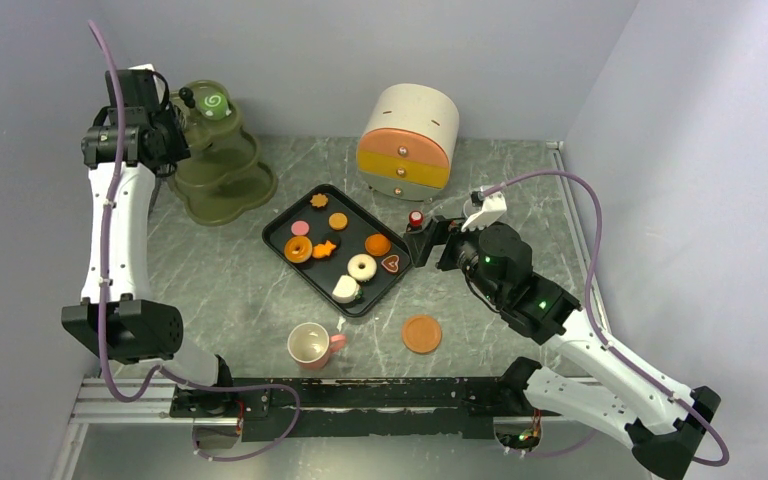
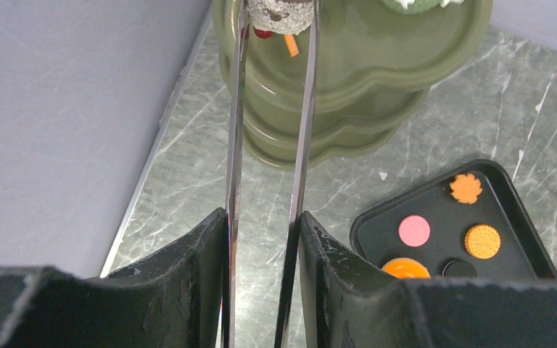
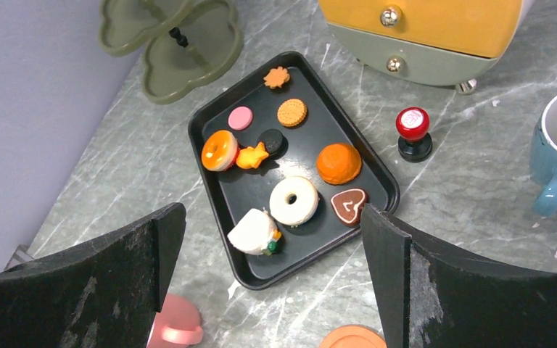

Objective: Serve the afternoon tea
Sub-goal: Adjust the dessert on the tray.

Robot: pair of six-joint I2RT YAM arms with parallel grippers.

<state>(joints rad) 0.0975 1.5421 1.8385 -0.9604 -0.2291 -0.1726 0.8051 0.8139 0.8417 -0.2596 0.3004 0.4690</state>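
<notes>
The left gripper [image 2: 265, 217] clamps tongs [image 2: 302, 145] pinching a pastry [image 2: 279, 13] over the stand [image 2: 362, 51]'s top tier; the right gripper [image 3: 272, 217] gapes empty.

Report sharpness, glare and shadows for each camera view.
Top external: even soft light, sharp throughout, faint shadows beside the black tray. Left wrist: the tongs show mirror-like streaks, the left gripper dark in the foreground. Right wrist: black tray sharp, drawer knob glinting, the right gripper dark.
</notes>
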